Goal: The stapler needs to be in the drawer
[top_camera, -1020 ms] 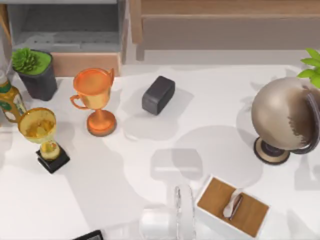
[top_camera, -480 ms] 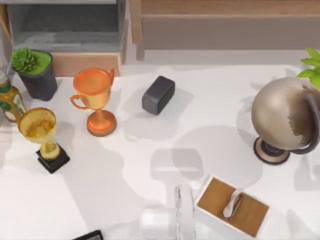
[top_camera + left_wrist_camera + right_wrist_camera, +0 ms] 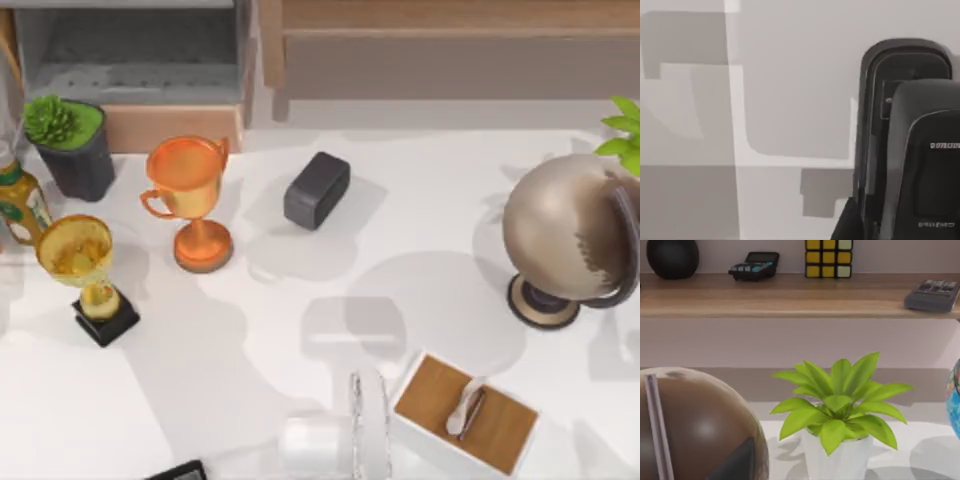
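The stapler (image 3: 177,471) is a slim black shape at the table's front edge, left of centre, partly cut off by the top view's lower border. In the left wrist view the stapler (image 3: 910,145) lies close by on the white tabletop. The drawer (image 3: 130,60) stands open at the back left, with grey inner walls and a light tan front panel (image 3: 170,127). There is nothing inside the drawer that I can see.
An orange trophy (image 3: 190,200), a gold trophy (image 3: 85,270), a potted plant (image 3: 68,145) and a bottle (image 3: 18,205) crowd the left side in front of the drawer. A dark grey block (image 3: 316,189) sits mid-table, a globe (image 3: 570,240) at right, and a wood-topped box (image 3: 465,412) at front.
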